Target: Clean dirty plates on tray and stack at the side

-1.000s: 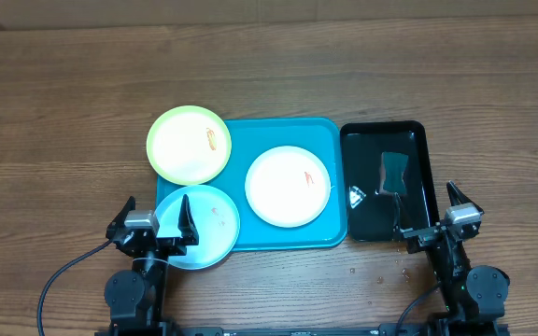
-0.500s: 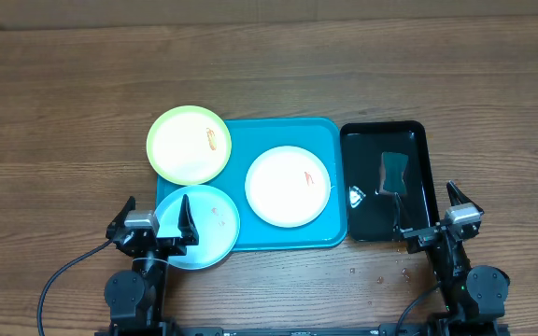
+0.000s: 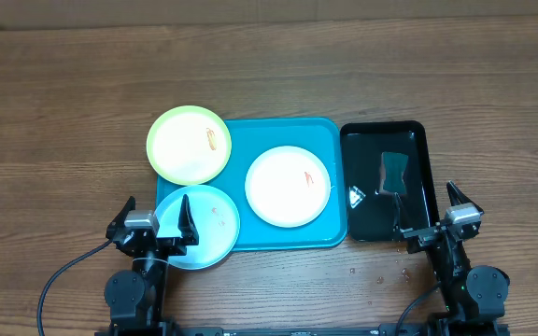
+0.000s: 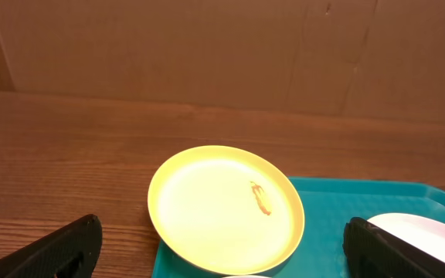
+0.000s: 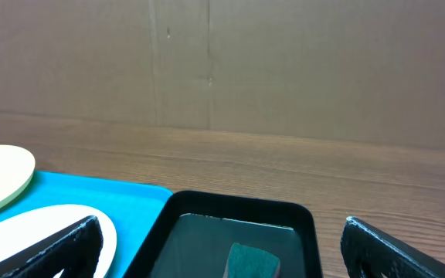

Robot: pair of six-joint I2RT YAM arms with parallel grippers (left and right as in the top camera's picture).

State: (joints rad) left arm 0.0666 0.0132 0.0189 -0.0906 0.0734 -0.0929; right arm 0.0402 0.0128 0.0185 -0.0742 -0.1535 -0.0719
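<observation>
**No movement at the plates**

Looking down on a brown wood-grain table (image 3: 63,84), with a few small specks behind and to the left of the right gripper (image 3: 434,215). Beyond the far edge, in both wrist views, a plain brown cardboard wall (image 4: 168,46) with vertical seams.

Spread wide and gripping nothing: the left gripper (image 3: 157,213), above the left part of the light blue plate (image 3: 211,229). Lying partly on the table and partly over the near left corner of the turquoise tray (image 3: 278,131), that plate reaches ahead and to the right of the fingers. Straight ahead of the same gripper, the lime green plate (image 3: 189,144), with an orange smear near its middle and its rim over the tray's far left corner. Ahead and well to the right of it, the white plate (image 3: 288,186), flat inside the tray and marked with a small red streak.

Equally wide and empty: the right gripper, with the glossy black tray (image 3: 367,149) directly ahead and a dark teal block (image 3: 395,171) lying in it. Just left of that black tray, the turquoise one.

Compared with a second ago: no change to be found. Same spread on both grippers, same positions for all three plates, both trays and the block.
</observation>
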